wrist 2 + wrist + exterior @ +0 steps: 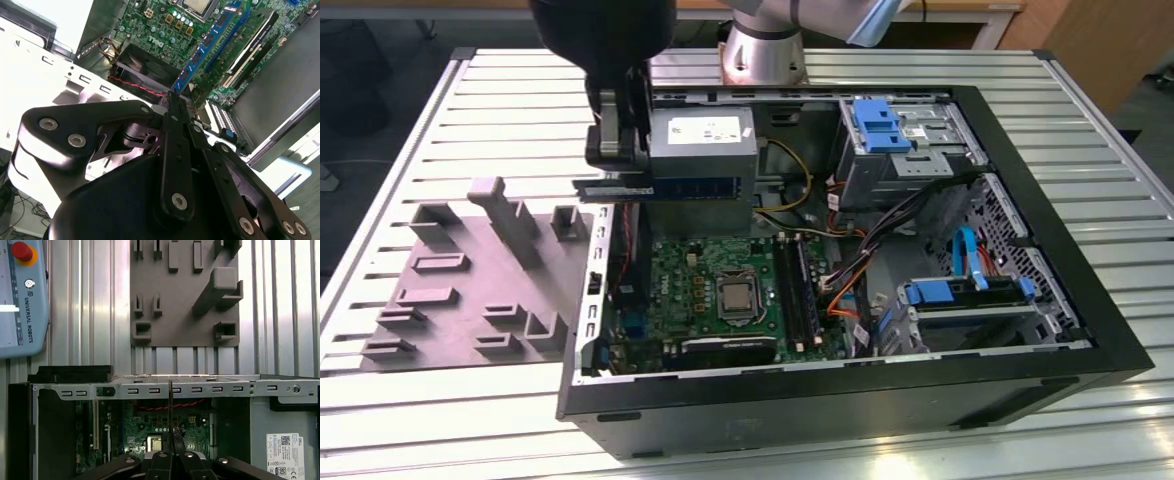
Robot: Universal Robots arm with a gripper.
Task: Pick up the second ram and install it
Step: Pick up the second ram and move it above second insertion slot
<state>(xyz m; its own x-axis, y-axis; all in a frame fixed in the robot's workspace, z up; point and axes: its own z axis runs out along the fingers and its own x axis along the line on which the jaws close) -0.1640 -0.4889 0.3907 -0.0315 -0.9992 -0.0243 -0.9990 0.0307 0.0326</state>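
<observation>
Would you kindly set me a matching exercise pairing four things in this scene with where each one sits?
Things:
1. second ram
2. green motherboard
3. grey holder plate
4. power supply box

Places:
A. on the slatted table, at the exterior view's left of the case
B. in the case's corner nearest the arm's base
C. held in the gripper above the open case
D. flat on the case's inner floor

Pairs: 1-C, 2-D, 3-A, 4-B.
</observation>
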